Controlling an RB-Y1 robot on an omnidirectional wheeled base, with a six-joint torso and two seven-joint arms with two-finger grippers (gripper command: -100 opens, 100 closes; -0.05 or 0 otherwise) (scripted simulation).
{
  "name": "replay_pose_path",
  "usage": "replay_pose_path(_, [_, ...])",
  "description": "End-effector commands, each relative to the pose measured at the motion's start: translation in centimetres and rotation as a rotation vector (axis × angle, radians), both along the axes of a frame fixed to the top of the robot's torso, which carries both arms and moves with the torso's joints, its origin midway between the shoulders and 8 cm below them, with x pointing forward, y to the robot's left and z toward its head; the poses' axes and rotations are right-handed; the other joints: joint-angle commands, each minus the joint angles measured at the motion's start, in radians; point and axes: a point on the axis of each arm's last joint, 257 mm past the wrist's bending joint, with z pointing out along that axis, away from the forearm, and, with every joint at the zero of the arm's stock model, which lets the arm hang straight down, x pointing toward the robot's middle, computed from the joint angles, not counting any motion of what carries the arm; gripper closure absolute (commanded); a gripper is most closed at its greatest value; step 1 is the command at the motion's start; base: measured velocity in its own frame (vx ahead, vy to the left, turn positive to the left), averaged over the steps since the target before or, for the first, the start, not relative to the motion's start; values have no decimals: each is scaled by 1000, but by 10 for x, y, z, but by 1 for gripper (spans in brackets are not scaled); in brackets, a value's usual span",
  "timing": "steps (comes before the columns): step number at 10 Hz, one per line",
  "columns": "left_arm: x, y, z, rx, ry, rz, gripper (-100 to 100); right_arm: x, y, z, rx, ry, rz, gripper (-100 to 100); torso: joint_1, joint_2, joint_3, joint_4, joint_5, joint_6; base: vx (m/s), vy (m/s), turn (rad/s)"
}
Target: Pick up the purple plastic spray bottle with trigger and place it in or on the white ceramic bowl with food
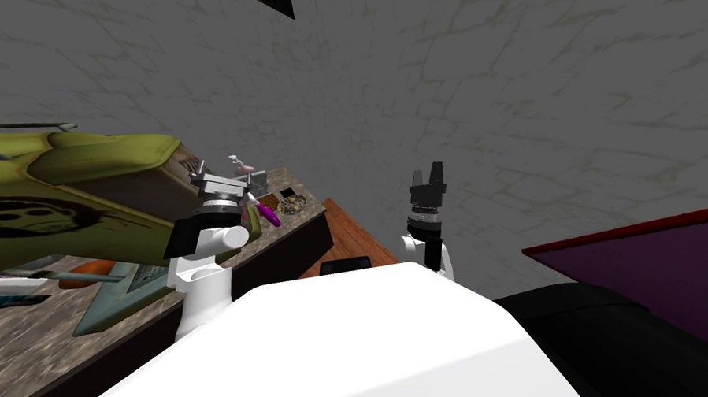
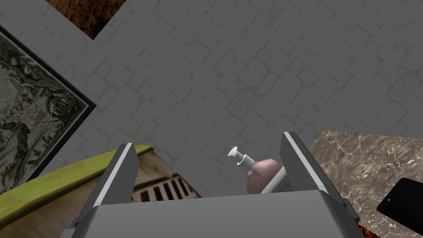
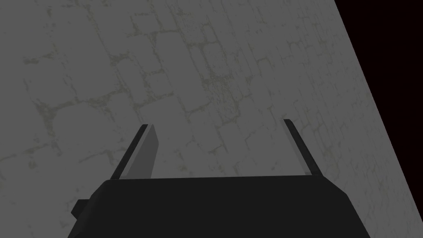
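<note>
In the head view, the left end effector (image 1: 223, 182) hovers over the far part of the brown marbled tabletop (image 1: 41, 341). The purple spray bottle (image 1: 268, 211) lies tilted just beside this end effector, between it and the bowl with food (image 1: 291, 205), which sits a little farther out. A pink pump bottle (image 1: 243, 168) stands just beyond the end effector, and a large olive-green case (image 1: 70, 178) lies on its other side. The right end effector (image 1: 429, 170) is raised, well apart from the tabletop.

In the left wrist view, the left end effector (image 2: 207, 139) has its fingers (image 2: 124, 173) spread wide with nothing pinched. The pink pump bottle (image 2: 258, 171) stands ahead between them, close to one finger, with its white nozzle pointing away. The olive-green case (image 2: 62, 179) lies outside the other finger, and a flat black object (image 2: 402, 202) rests on the tabletop (image 2: 363, 161) beyond the bottle's side.

In the right wrist view, the right end effector (image 3: 215, 123) is spread apart and holds nothing.
</note>
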Motion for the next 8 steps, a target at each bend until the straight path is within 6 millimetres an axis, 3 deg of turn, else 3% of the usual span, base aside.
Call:
replay_pose_path(1, [4, 9, -4, -40, 20, -1, -100, 0, 0, 0, 0, 0, 0, 0, 0, 0, 0, 0, 0, 0, 57, -120, 67])
replay_pose_path(4, [8, 36, -21, -165, 61, 10, -100, 0, 0, 0, 0, 0, 0, 0, 4, 2, 1, 0, 1, 1, 50, -77, 83])
replay_pose_path(6, [8, 62, -41, -293, 89, 26, -100, 0, 0, 0, 0, 0, 0, 0, 1, 0, 0, 0, 0, 0, 76, -166, 183])
replay_pose_path(7, [8, 62, -43, -295, 100, 24, -100, 0, 0, 0, 0, 0, 0, 0, -3, -1, 0, 0, -1, 0, 55, -120, 55])
replay_pose_path(8, [7, 74, -56, -361, 119, 32, -100, 0, 0, 0, 0, 0, 0, 0, 0, 0, 0, 0, 0, 1, 44, -66, 78])
